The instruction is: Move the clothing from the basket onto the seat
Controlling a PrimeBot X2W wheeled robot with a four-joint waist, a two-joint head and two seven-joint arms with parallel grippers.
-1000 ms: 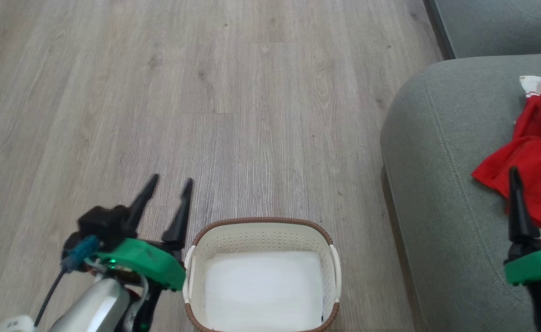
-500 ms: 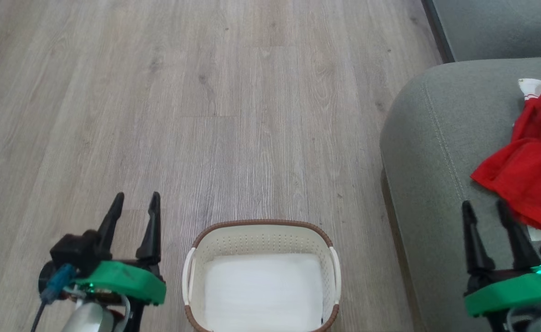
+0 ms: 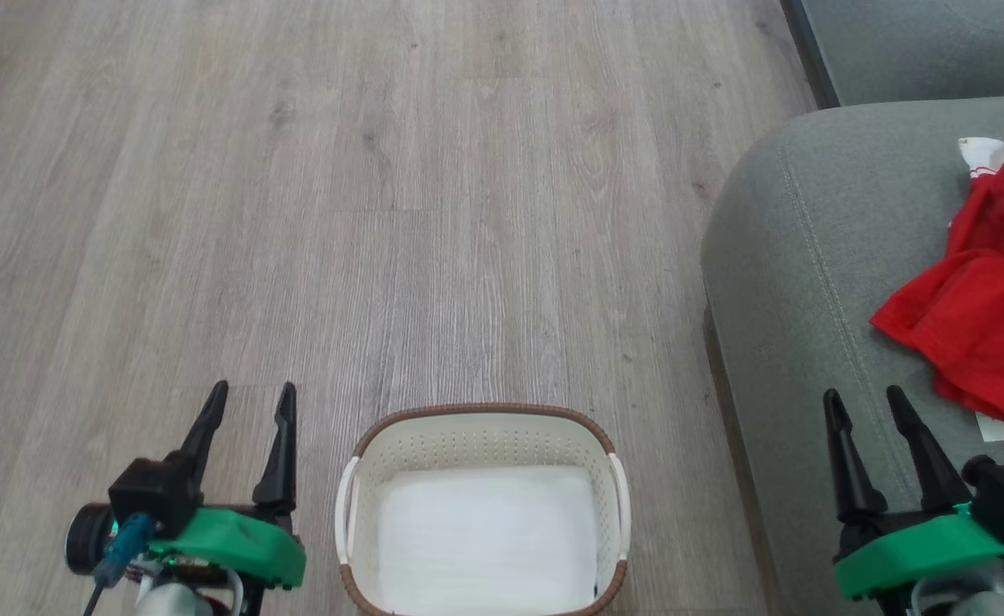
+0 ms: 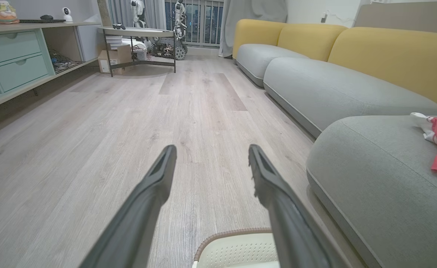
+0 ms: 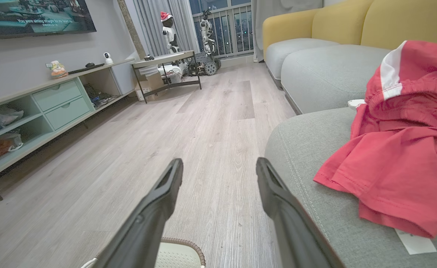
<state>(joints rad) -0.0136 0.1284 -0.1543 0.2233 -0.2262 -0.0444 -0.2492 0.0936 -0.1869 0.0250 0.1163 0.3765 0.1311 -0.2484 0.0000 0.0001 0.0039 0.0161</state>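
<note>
You'll find the clothing [image 3: 985, 316], bright red with white trim, lying crumpled on the seat [image 3: 810, 282], toward the right edge of the head view, with one hem spread flat toward the front. The seat is a large grey-green cushion with a rounded corner and a stitched seam. The basket [image 3: 484, 438], cream with perforated walls, a brown rim and white handles, stands upright on the floor [image 3: 382, 214] near the seat's corner, its pale bottom showing.

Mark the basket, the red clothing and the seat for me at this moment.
basket [image 3: 484, 441]: head view, on the perforated far wall, just below the brown rim.
clothing [image 3: 981, 334]: head view, on the middle of the red fabric.
seat [image 3: 775, 282]: head view, on bare grey cushion left of the clothing.
</note>
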